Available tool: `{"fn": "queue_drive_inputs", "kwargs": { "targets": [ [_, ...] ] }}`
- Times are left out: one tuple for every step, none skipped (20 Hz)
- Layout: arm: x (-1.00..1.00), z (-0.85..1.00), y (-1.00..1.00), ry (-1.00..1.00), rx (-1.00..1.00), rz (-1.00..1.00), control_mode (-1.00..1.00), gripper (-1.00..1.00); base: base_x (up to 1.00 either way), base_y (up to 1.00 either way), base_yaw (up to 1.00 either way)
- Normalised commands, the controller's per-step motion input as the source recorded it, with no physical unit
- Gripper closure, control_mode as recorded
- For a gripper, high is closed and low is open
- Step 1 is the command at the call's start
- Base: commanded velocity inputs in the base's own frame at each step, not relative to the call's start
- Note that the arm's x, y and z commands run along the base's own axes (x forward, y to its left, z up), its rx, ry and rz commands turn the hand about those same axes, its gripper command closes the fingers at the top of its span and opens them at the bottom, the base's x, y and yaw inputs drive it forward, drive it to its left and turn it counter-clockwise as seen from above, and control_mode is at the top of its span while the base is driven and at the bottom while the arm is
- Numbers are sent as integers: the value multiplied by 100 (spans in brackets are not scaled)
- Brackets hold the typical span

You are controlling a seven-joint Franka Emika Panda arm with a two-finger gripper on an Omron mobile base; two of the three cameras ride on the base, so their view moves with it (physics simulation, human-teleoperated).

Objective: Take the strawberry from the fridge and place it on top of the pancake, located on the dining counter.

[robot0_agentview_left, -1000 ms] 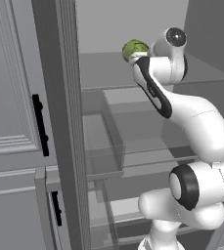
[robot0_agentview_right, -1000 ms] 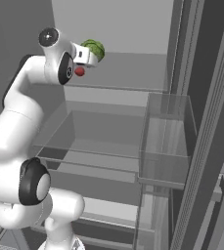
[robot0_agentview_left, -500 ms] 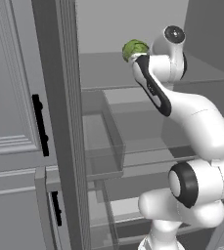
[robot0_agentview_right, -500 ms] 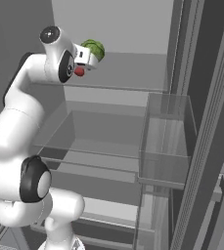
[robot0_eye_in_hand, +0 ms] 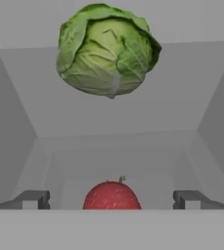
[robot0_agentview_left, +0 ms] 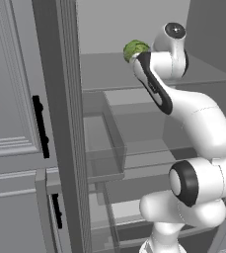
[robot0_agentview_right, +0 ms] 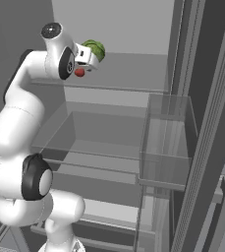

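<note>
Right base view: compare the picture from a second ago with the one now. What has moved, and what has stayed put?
Hardly anything moved. The gripper stays wide open at the strawberry on the upper fridge shelf; at most it has eased slightly closer. It has not closed on the fruit. The strawberry and the green leafy ball behind it lie where they were.

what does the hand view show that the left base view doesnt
Hand view alone: the strawberry sits low between the open end effector's two fingertips, not yet gripped, with the shelf stretching beyond it. Left base view alone: the white arm reaching into the fridge, the grey cabinet door with its black handle, and the lower glass shelves. Both: the green cabbage on the upper shelf.
</note>
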Motion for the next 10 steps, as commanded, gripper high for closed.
{"fn": "queue_drive_inputs", "kwargs": {
  "targets": [
    [0, -11, 0, 6, 0, -2, -100, -100, 0, 0, 0],
    [0, -13, 0, 7, 0, -2, -100, -100, 0, 0, 0],
    [0, -19, 0, 9, 0, -2, -100, -100, 0, 0, 0],
    [0, -24, 0, 10, 0, -1, -100, -100, 0, 0, 0],
    [0, -19, 0, 7, 0, -1, -100, -100, 0, 0, 0],
    [0, -19, 0, 7, 0, -1, -100, -100, 0, 0, 0],
    [0, -16, 0, 6, 0, -1, -100, -100, 0, 0, 0],
    [0, -17, 0, 6, 0, -1, -100, -100, 0, 0, 0],
    [0, -19, 0, 7, 0, -1, -100, -100, 0, 0, 0],
    [0, -23, 0, 8, 0, -1, -100, -100, 0, 0, 0]
  ]
}}
